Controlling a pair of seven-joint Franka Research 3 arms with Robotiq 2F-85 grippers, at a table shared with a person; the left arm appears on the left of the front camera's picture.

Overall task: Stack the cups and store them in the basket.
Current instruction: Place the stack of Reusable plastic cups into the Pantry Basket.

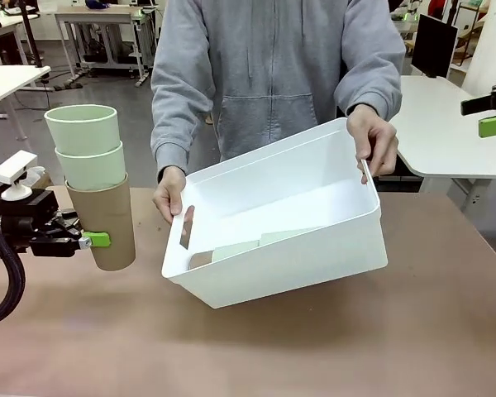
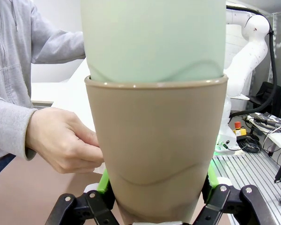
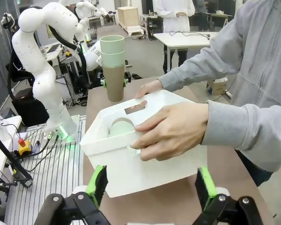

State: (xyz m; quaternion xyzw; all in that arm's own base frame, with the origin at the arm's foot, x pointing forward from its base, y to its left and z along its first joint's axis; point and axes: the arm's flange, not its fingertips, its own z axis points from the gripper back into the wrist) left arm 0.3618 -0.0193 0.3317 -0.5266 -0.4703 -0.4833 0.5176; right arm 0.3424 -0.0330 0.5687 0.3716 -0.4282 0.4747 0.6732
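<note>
Nearest the camera in the front view, the brown table top (image 1: 314, 347) lies bare in front of the white rectangular plastic basket (image 1: 298, 260), which a person in a grey hooded sweatshirt (image 1: 273, 74) holds tilted, its open side tipped toward the robot. One of the person's hands (image 1: 170, 193) grips the basket's short wall with the slot handle, the other hand (image 1: 374, 142) the opposite rim. Inside the basket, cups lie on their sides against the low wall: a tan-brown edge and pale mint green bodies (image 1: 248, 246) show, but how many lie there cannot be made out, since the wall hides most of them.

Left of the basket and apart from it, the left gripper (image 1: 99, 240) is clamped on a stack of three tall tapered matte cups (image 1: 95, 178): a tan-brown one at the bottom (image 2: 157, 154), two pale mint green ones nested above. In the left wrist view the green pads (image 2: 103, 180) press both sides of the brown cup, and its base is cut off by the picture's edge.

The right gripper (image 3: 151, 185) stands wide apart with nothing between its green pads, well off to the right of the basket and above it.

Behind the basket stand white tables (image 1: 446, 124), a dark monitor (image 1: 434, 45) and grey flooring.
</note>
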